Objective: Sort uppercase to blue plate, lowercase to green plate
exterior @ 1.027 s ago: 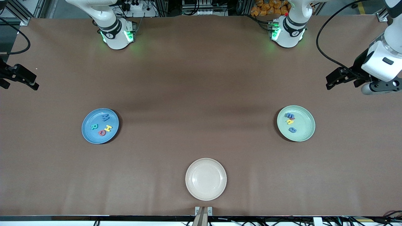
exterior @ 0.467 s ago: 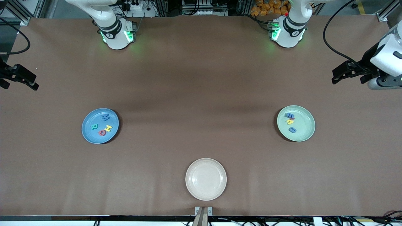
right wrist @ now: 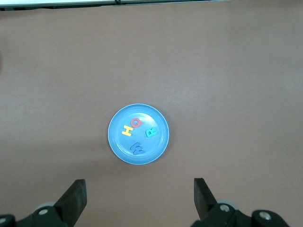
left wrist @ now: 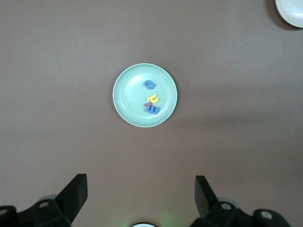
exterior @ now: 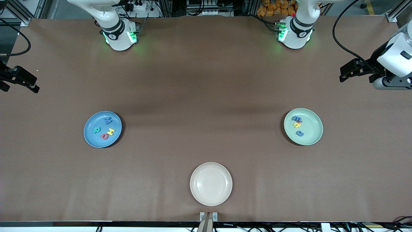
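The blue plate [exterior: 91,137] [right wrist: 158,146] holds the uppercase letters: blue M [exterior: 108,121], green R [exterior: 96,130], yellow H [exterior: 111,131] and red Q [exterior: 104,136]. The pale green plate [exterior: 313,129] [left wrist: 129,97] holds the lowercase letters: blue m [exterior: 297,119], yellow n [exterior: 296,125], blue a [exterior: 299,133], and a red one [left wrist: 147,104] mostly hidden under the blue m. My left gripper [exterior: 343,74] [left wrist: 141,182] hangs open and empty over bare table at the left arm's end. My right gripper [exterior: 34,87] [right wrist: 139,185] hangs open and empty over the table edge at the right arm's end.
An empty cream plate [exterior: 210,183] [left wrist: 291,12] sits near the front edge, midway between the two coloured plates. The brown table cover [exterior: 206,96] is bare between the plates and the arm bases.
The left arm has drawn back toward its end of the table and a little toward the bases, its gripper still open. The right arm and all letters have stayed put.
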### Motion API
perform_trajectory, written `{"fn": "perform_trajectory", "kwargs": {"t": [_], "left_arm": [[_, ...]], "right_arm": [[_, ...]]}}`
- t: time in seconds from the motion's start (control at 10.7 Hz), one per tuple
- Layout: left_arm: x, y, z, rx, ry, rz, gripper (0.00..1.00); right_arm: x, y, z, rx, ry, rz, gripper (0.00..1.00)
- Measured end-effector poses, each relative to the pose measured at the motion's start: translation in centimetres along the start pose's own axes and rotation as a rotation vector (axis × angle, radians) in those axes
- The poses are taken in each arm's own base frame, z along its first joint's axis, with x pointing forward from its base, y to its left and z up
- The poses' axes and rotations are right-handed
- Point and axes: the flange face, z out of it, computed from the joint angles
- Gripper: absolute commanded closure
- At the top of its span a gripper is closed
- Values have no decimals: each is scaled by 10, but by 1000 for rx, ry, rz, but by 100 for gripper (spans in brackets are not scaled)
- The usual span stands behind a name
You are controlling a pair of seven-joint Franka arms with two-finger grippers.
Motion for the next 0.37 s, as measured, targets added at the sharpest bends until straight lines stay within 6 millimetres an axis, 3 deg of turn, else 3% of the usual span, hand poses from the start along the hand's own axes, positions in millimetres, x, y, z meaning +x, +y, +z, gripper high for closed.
{"fn": "perform_trajectory", "kwargs": {"t": [0.37], "left_arm": [[5, 1, -2, 0, 7, 4, 0]], "right_arm": [[0, 0, 0, 0, 0, 0, 0]]}}
